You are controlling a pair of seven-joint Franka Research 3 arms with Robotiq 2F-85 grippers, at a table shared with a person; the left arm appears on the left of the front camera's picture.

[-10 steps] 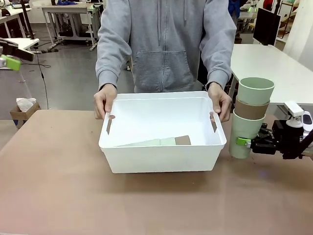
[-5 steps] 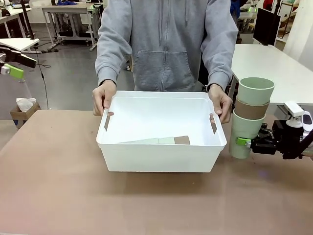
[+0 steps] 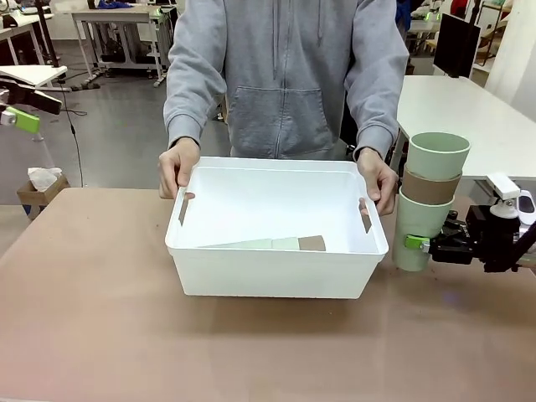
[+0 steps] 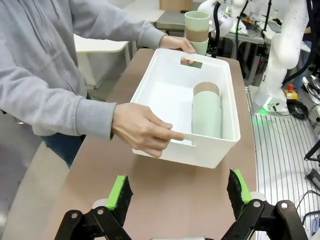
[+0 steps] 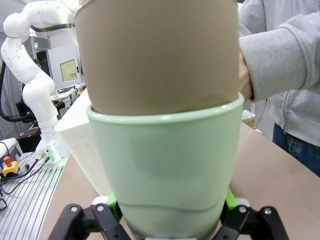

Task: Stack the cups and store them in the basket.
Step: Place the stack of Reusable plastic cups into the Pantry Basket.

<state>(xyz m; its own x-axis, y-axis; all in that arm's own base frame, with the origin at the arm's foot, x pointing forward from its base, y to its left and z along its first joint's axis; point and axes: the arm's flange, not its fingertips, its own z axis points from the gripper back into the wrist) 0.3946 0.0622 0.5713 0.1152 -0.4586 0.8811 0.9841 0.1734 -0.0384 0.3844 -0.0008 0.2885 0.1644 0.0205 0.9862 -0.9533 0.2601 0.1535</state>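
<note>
**Second stack waits beside the basket**

At right of the front frame, the right gripper [image 3: 416, 243] is clamped on the lowest mint cup of an upright three-cup stack [image 3: 429, 201]. The basket [image 3: 276, 272], centre frame, holds a lying stack [image 3: 272, 243]. The left gripper [image 4: 177, 192] hangs wide open, empty. Lift clear of the rim, then lower gently beside the lying stack.

Left gripper [image 4: 177, 197] raised, jaws wide apart; right gripper [image 3: 416, 243] jaws clamped.
</note>
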